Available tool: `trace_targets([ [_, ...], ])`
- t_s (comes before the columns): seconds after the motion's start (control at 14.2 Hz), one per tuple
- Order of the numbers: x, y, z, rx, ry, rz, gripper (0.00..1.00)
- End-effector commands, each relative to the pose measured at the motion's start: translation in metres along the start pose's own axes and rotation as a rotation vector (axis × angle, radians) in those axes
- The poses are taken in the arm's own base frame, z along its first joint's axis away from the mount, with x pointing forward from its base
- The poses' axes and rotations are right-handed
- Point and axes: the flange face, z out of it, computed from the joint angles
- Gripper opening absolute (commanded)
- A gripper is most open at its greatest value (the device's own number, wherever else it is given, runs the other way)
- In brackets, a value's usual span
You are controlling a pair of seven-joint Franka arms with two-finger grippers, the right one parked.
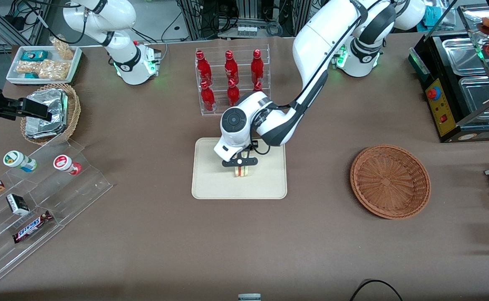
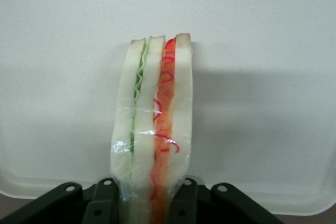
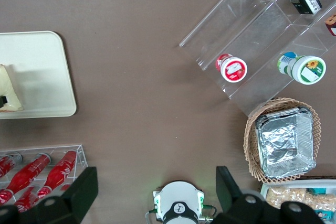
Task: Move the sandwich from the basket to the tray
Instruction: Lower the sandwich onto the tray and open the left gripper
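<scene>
The sandwich [image 1: 241, 172] is a clear-wrapped wedge of pale bread with green and red-orange layers [image 2: 152, 114]. It stands on edge over the middle of the cream tray [image 1: 213, 182], low enough that I cannot tell if it touches. My left gripper [image 1: 239, 164] points straight down and is shut on the sandwich, one black finger [image 2: 105, 203] on each bread face. Pale tray surface [image 2: 262, 51] fills the wrist view around it. The reddish-brown wicker basket [image 1: 390, 181] lies empty toward the working arm's end of the table. The right wrist view catches the tray's corner [image 3: 42, 77] and the sandwich's edge [image 3: 8, 95].
A clear rack of red bottles [image 1: 231, 81] stands just past the tray, farther from the front camera. Toward the parked arm's end are a tan basket of foil packets [image 1: 52, 113], a white snack tray [image 1: 43, 62] and clear stepped shelves [image 1: 39, 196]. A black warming cabinet [image 1: 462, 83] stands at the working arm's end.
</scene>
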Motion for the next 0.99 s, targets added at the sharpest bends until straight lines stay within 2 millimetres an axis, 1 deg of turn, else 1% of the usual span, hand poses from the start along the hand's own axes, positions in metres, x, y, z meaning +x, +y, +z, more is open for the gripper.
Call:
trace_targets([
  [0.0,0.003,0.005,-0.004,-0.007,0.017,-0.031,0.59],
  [0.07,0.004,0.006,-0.004,-0.011,0.02,-0.031,0.68],
  [0.14,0.005,0.007,-0.004,-0.021,0.027,-0.034,0.8],
  [0.28,0.005,0.007,-0.004,-0.024,0.031,-0.033,0.96],
  [0.35,0.005,0.007,-0.007,-0.024,0.033,-0.034,0.99],
  [0.49,0.007,0.004,-0.019,-0.019,0.056,-0.026,0.99],
  [0.56,0.012,-0.001,-0.03,-0.016,0.07,-0.034,1.0],
  [0.63,0.017,-0.008,-0.045,-0.01,0.08,-0.047,1.0],
  [0.7,0.019,-0.015,-0.065,0.001,0.084,-0.053,1.0],
  [0.77,0.029,-0.033,-0.092,0.004,0.083,-0.073,1.0],
  [0.85,0.042,-0.054,-0.115,0.011,0.077,-0.107,1.0],
  [0.92,0.047,-0.073,-0.141,0.016,0.069,-0.122,1.0],
])
